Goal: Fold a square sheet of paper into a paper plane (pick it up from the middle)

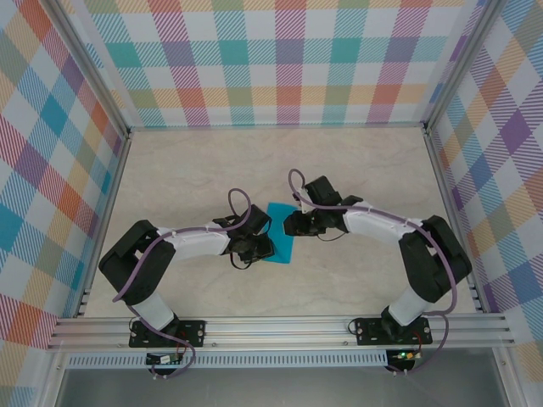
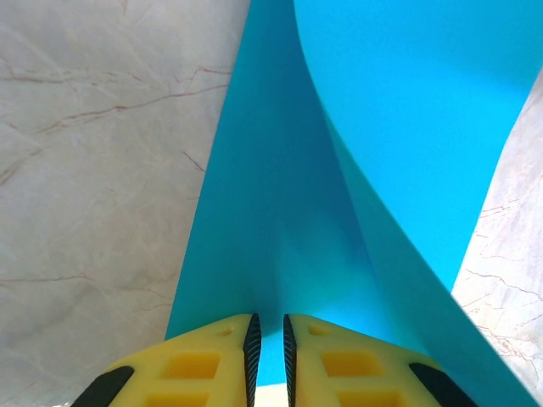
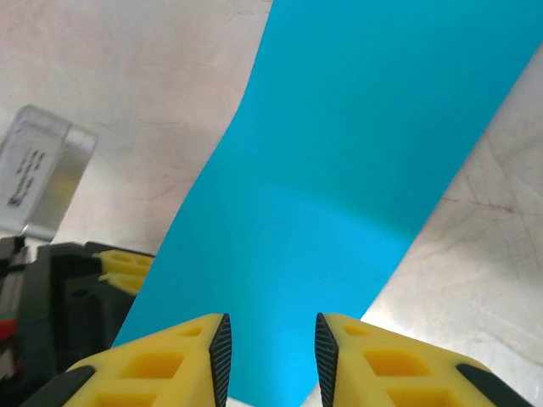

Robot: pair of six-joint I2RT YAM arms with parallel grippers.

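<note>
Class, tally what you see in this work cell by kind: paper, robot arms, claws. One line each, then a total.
Teal paper sheet: 1
Robot arms (left arm, right arm): 2
Claws (left claw, right claw): 2
Total: 5

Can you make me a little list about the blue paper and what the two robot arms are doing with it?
Paper: square sheet of paper, teal, bent rather than flat
Where: middle of the table, between the two arms
Left jaws: slightly open on the paper
Right jaws: apart, with the paper between them, not pinched
Progress: no dart shape yet
</note>
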